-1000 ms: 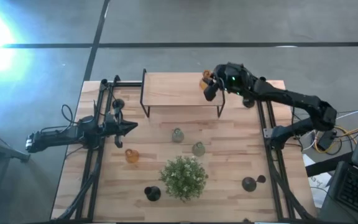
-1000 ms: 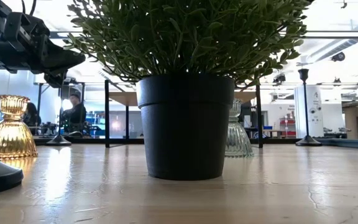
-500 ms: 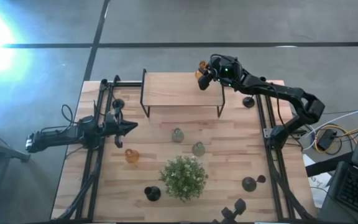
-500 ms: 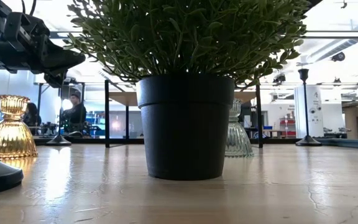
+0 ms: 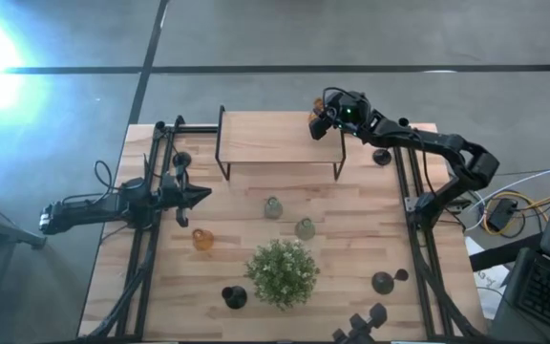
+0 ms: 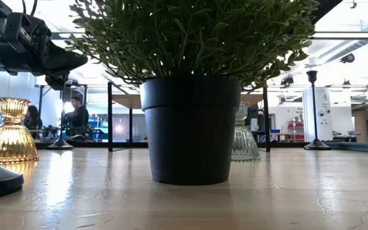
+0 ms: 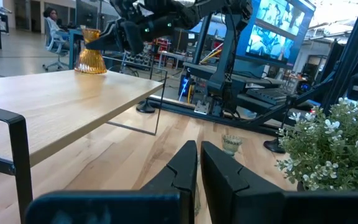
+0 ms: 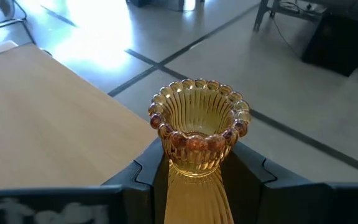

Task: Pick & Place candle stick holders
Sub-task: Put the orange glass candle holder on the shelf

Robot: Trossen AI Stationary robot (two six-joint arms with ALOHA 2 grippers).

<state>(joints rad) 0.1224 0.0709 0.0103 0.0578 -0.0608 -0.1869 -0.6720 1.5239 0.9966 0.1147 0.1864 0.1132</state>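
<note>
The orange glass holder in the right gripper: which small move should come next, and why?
Probably open the fingers. The right gripper holds the orange glass holder by its neck, and in the left wrist view it seems to stand on the raised wooden shelf near its far corner. Whether the base fully rests cannot be told.

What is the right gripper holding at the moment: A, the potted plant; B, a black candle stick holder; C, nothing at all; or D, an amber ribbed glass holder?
D: in the right wrist view the right gripper has a finger on each side of the amber ribbed glass holder, and the high view shows it at the far right corner of the raised wooden shelf.
</note>
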